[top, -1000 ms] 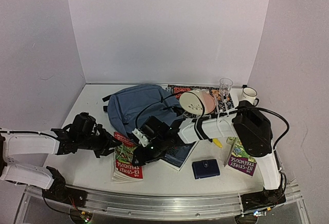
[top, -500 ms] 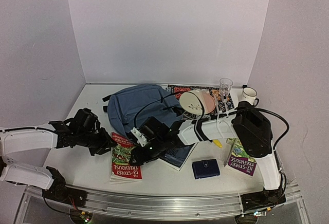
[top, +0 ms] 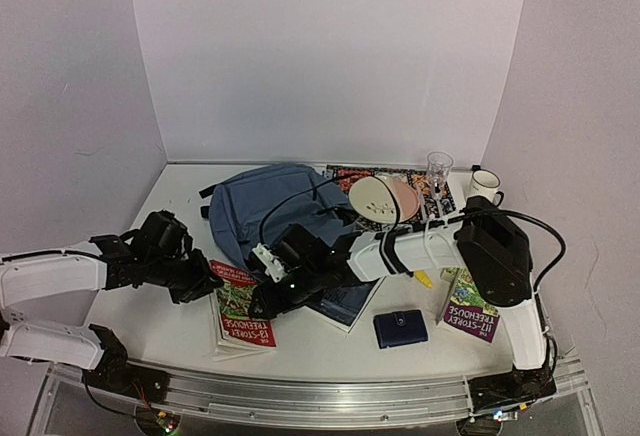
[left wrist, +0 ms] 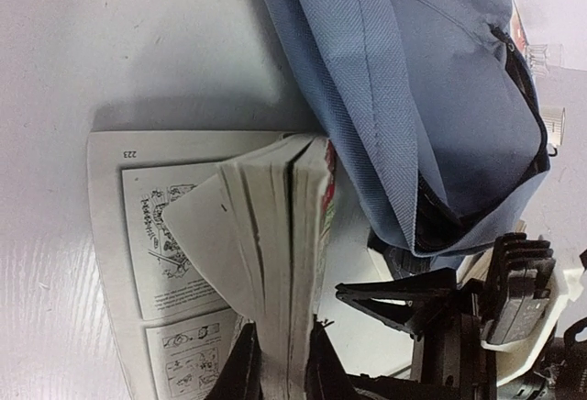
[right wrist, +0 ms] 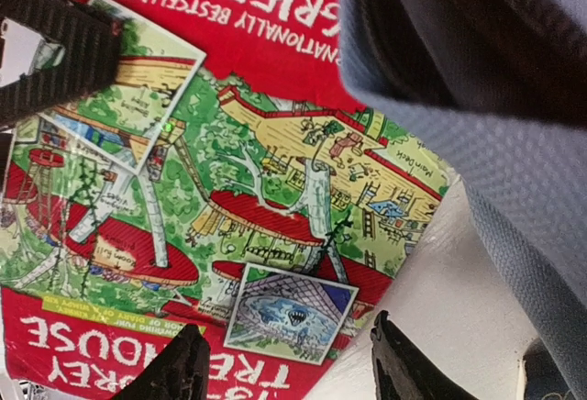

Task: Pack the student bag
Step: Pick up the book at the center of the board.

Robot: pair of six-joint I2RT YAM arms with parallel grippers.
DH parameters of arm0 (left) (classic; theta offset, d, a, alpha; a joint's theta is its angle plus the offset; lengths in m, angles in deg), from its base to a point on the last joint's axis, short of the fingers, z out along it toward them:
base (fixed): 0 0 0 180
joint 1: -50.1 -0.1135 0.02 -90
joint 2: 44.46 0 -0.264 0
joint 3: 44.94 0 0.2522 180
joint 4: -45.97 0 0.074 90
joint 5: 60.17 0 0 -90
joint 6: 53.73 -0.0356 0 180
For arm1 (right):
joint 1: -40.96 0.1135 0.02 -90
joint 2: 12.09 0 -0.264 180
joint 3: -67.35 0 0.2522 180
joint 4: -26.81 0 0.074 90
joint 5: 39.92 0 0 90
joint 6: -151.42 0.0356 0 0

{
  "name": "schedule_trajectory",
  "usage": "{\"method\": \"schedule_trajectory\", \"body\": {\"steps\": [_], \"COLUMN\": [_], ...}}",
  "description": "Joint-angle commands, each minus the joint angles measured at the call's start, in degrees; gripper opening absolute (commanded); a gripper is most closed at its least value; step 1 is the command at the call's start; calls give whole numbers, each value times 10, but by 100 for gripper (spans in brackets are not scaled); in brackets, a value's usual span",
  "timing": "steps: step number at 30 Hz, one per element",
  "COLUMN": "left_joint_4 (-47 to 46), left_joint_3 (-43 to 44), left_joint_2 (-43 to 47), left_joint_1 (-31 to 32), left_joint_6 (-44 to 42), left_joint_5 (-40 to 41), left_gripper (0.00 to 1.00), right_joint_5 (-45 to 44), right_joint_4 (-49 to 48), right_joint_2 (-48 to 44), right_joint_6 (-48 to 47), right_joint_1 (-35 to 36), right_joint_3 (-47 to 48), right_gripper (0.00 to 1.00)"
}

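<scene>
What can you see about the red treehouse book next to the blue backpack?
It is a paperback, The 13-Storey Treehouse, with a red cover and a green cartoon treehouse picture. It lies cover up on the white table, against the edge of the blue backpack. The left gripper pinches its outer edge in its jaws, holding the cover and fanned pages up off a flat page of black-and-white drawings.

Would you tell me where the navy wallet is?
Top view: the wallet lies front right on the table, between the blue book and the purple book.
</scene>
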State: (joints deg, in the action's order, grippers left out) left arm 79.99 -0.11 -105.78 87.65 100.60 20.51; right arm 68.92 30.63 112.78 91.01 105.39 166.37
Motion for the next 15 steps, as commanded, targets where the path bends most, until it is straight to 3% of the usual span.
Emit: {"method": "schedule_trajectory", "body": {"steps": [1,10,15], "left_joint_4": [11,64,73], "left_joint_3": [38,100,155], "left_joint_2": [37,81,108], "left_joint_1": [2,2,2], "left_joint_6": [0,1,-7], "left_joint_5": [11,19,21], "left_gripper": [2,2,2], "right_joint_5": [-14,-22,-7], "right_joint_4": [-8,-80,-92], "right_joint_2": [-54,-141,-168], "right_joint_6": [-19,-71,-42], "right_joint_1": [3,3,-3], "right_joint_3": [-15,-94,-99], "right_gripper": [62,79,87]}}
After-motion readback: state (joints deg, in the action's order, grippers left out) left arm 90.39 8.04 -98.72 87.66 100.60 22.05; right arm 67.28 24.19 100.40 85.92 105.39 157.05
